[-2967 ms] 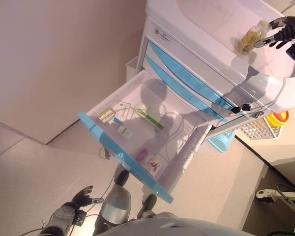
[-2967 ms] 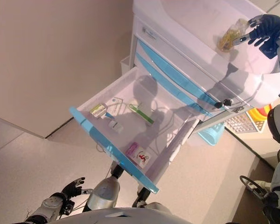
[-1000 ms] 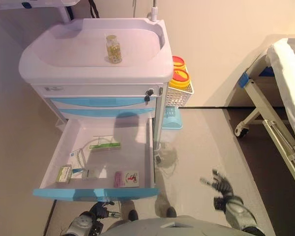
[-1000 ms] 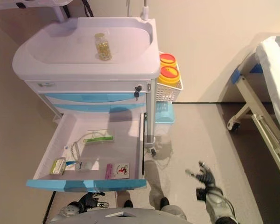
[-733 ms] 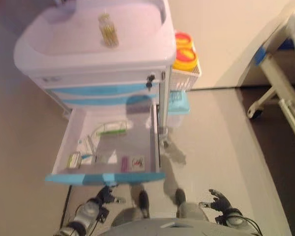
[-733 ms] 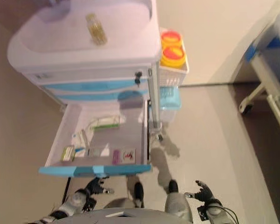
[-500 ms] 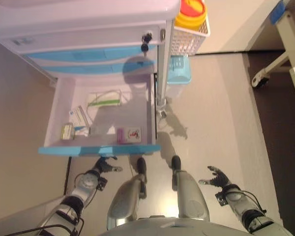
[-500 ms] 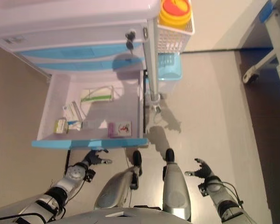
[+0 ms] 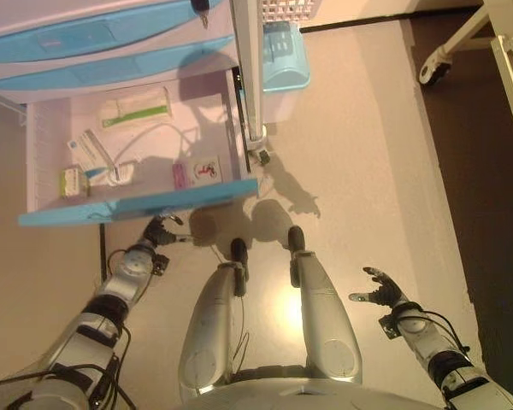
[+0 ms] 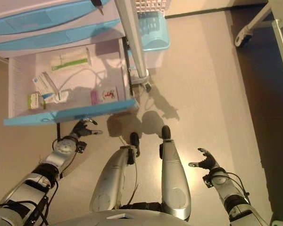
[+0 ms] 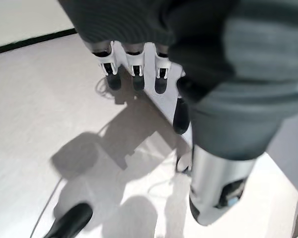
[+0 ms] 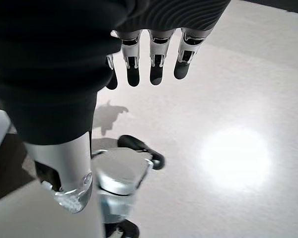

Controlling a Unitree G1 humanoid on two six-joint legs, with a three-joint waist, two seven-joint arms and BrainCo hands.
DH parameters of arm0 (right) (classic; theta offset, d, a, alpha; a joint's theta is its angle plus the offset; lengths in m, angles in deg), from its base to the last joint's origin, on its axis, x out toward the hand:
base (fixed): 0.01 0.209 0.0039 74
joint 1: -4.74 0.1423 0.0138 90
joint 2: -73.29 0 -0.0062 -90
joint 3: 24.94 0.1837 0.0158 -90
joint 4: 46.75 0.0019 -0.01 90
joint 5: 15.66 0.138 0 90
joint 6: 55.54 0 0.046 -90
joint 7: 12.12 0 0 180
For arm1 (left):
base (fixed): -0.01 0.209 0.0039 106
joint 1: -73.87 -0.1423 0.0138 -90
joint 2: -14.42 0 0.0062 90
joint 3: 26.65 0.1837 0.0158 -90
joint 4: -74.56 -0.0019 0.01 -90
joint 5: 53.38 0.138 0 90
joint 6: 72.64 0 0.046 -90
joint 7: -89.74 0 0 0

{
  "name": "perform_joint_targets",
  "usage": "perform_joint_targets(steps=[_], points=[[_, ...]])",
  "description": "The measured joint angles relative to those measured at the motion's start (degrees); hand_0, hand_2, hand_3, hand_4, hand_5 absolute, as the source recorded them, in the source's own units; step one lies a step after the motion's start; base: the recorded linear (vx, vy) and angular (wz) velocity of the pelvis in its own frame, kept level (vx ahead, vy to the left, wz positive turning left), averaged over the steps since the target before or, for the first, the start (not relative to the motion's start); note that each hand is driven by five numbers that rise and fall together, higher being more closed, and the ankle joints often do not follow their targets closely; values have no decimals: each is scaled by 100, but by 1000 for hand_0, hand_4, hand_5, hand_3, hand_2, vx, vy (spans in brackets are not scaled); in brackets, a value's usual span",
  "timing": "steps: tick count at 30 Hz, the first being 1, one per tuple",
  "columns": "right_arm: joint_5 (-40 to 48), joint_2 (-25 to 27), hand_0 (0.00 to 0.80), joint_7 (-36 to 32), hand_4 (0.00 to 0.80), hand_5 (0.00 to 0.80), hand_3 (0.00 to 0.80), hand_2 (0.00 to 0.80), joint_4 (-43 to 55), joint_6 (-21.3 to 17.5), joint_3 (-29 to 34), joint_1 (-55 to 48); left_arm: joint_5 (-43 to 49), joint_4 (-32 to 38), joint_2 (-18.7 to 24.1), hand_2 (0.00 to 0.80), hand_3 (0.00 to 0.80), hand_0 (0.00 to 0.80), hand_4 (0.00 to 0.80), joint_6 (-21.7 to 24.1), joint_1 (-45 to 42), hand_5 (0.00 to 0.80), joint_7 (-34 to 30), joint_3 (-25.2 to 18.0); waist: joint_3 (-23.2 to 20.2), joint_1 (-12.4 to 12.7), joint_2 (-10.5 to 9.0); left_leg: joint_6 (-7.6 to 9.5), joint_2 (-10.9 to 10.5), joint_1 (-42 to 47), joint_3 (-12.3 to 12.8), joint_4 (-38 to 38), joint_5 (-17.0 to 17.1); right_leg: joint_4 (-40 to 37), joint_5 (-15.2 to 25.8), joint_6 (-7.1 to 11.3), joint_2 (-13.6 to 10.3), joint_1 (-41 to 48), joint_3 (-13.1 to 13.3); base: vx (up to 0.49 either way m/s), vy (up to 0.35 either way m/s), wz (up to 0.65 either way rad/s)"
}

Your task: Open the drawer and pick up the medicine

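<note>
The fingers of both hands are hanging straight and loose, holding nothing.

In the left eye view, the left hand (image 9: 158, 232) is now sitting just below the blue front of the open drawer (image 9: 137, 207), in the left half of the frame, while the right hand (image 9: 379, 289) is spreading its fingers wide over bare floor (image 9: 359, 154) at lower right. The whole picture has swung downward since a second ago, so the camera is tilting, not the cart; the bottle set on the counter has dropped out of frame. I judge the left arm is moving near the drawer front and the task is nearly over.

In the right eye view, the drawer's smooth white plastic tray is holding flat cartons: a green-striped box (image 10: 70, 60), a pink packet (image 10: 104, 96), a small green box (image 10: 34, 100).

In the left wrist view, the fingers (image 11: 134, 74) are pointing at glossy pale floor.

In the right wrist view, the fingers (image 12: 156, 64) are likewise dangling over shiny floor.
</note>
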Motion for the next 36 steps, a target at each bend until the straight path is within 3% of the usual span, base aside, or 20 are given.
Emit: perform_joint_targets(steps=[7,14,18,23,28,31,32,34,36], points=[[1,80,0,19,0,0,0,0,88,-29,-4,-48,-276,-304,566,0,0,0,0,-288,947,0,181,-177,23,-253,-57,37,69,-252,92,221,-48,42,-6,10,112,-224,158,100,105,-15],[-48,212,0,48,0,0,0,0,167,-179,-237,-115,-389,-1745,825,0,0,0,0,-617,2415,0,476,-104,14,-571,-110,93,127,-647,81,836,-311,335,-19,33,270,-533,316,48,87,-17],[-59,247,0,158,0,0,0,0,315,-303,-429,-135,-545,-2183,881,0,0,0,0,-675,3036,0,826,-102,-6,-670,-215,101,197,-897,72,1194,-477,508,-26,43,405,-732,430,12,14,-14],[-59,247,0,285,0,0,0,0,314,-396,-637,-133,-549,-2225,888,0,0,0,0,-682,3618,0,1450,17,-32,-699,-286,117,228,-1067,-4,1342,-514,502,-26,43,492,-805,432,10,-52,-2],[-59,126,0,382,0,0,0,0,310,-530,-839,-154,-665,-2257,950,0,0,0,0,-630,3730,0,1625,11,-204,-674,-570,87,274,-1024,-69,1435,-588,515,-25,43,548,-721,402,47,-127,1],[-60,-54,0,403,0,0,0,0,311,-576,-851,-183,-908,-2184,948,0,0,0,0,-502,3638,0,1409,11,-240,-663,-628,55,274,-899,-208,1435,-610,430,-23,43,597,-505,389,-57,-207,17],[-60,-117,0,418,0,0,0,0,335,-588,-859,-209,-1056,-2144,953,0,0,0,0,-387,3530,0,1210,0,-261,-635,-659,55,258,-788,-182,1361,-609,372,45,148,579,-393,405,25,-116,12],[-59,-246,0,444,0,0,0,0,327,-600,-865,-233,-1475,-1957,964,0,0,0,0,-183,3232,0,674,-8,-277,-534,-652,56,250,-558,-175,1192,-609,219,50,157,538,-183,416,57,-103,1],[-52,-393,0,458,0,0,0,0,343,-562,-821,-251,-2101,-1258,946,0,0,0,0,2,2554,0,-64,-244,-322,-418,-610,58,163,-300,-197,909,-601,63,51,153,439,40,389,79,-83,10]])
